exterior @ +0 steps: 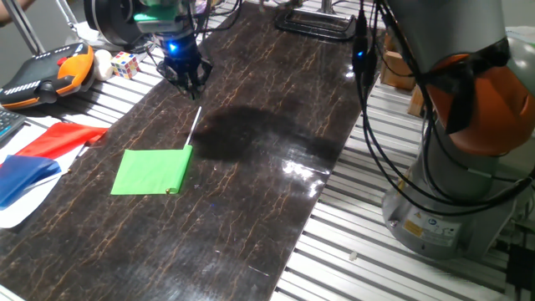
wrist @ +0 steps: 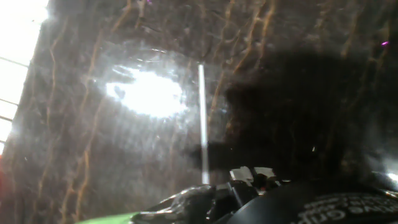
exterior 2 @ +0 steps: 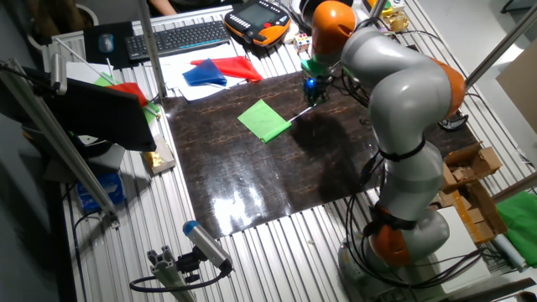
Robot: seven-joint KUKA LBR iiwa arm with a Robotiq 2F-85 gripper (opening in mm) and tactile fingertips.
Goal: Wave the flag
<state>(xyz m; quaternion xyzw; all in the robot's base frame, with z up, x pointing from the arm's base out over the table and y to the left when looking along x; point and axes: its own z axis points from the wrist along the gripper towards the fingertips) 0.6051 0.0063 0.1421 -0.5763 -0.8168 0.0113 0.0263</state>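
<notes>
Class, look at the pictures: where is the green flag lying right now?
In one fixed view, the flag lies flat on the dark tabletop, left of centre, its white stick pointing up toward the hand hovering above it; the red cloth lies further left.

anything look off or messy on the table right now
Nothing stands out. The green flag lies flat on the dark mat, its white stick pointing toward the claw hovering just above. The red cloth and blue cloth lie loosely piled beside it.

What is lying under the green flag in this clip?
The flag lies flat on the dark marbled board, its white stick pointing toward the gripper. Whatever the cloth covers is hidden.
</notes>
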